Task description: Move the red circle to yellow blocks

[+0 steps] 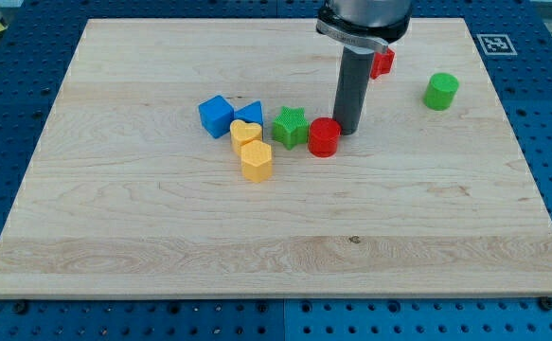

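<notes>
The red circle [324,136] is a short red cylinder near the board's middle. My tip [346,130] stands right against its right side, touching or nearly so. A green star [290,126] sits just left of the red circle, touching it. The two yellow blocks lie further left: a yellow heart [245,134] and a yellow hexagon [256,161] just below it.
A blue cube [216,116] and a blue triangle-like block [250,114] sit above the yellow heart. A second red block [382,62] is half hidden behind the rod. A green cylinder [440,91] stands at the right. The wooden board [276,275] lies on a blue table.
</notes>
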`<move>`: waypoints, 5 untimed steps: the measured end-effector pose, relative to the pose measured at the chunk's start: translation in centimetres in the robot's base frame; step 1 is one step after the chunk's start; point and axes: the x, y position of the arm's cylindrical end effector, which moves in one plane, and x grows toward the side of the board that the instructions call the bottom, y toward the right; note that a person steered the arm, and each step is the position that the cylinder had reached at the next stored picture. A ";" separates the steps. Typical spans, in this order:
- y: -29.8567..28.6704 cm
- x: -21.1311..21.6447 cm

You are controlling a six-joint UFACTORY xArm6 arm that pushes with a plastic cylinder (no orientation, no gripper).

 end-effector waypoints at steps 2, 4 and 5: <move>0.3 0.7; 1.5 1.7; 0.9 2.9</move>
